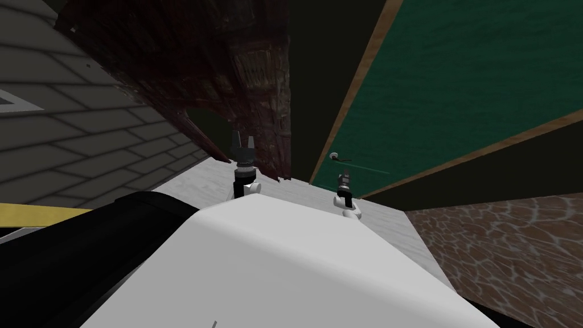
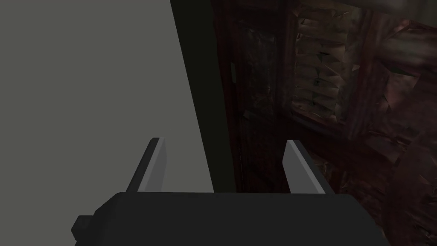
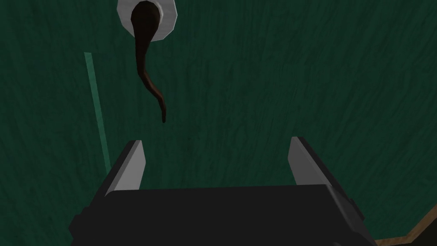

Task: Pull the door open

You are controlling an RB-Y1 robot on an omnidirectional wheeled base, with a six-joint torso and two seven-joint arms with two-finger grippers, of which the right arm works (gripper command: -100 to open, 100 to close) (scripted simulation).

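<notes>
I have the green door (image 3: 277, 77) straight ahead of my right gripper (image 3: 217, 143), whose fingers stand wide apart with nothing between them. The door's dark curved handle (image 3: 145, 68) runs from a white round plate (image 3: 170, 19) and ends just beyond the fingertips, not touching them. In the head view it lies slightly left of that gripper. My left gripper (image 2: 225, 142), fingers also wide and empty, points at where a grey wall (image 2: 85, 85) meets a dark red-brown cabinet (image 2: 320, 85), left of the door.
</notes>
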